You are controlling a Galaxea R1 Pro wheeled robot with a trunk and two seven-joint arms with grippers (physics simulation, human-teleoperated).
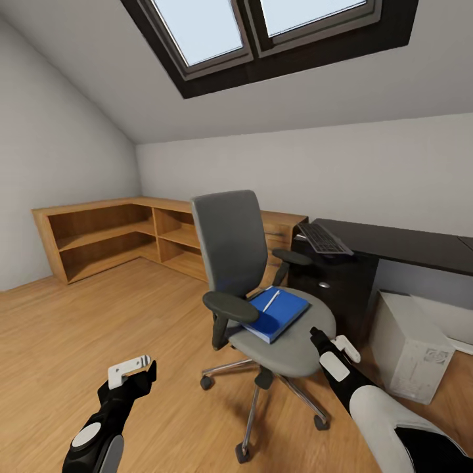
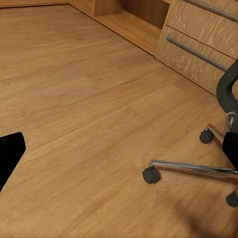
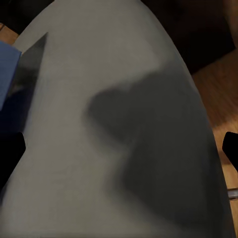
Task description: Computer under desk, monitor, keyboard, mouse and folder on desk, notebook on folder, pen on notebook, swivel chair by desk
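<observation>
Head view: blue folder (image 1: 278,314) on chair (image 1: 263,289) seat, pen (image 1: 270,301) on top.
Nearer arm: right gripper (image 1: 330,344), fingers spread, empty, at seat's right rim.
Direction: folder left and beyond fingers.
Long axis: near-left to far-right.
Left gripper (image 1: 135,372): spread, empty, over floor.

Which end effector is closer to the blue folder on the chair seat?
The right end effector, at the grey seat's front edge beside the bright-blue rectangular folder. The left end effector hangs over bare wood floor.
</observation>
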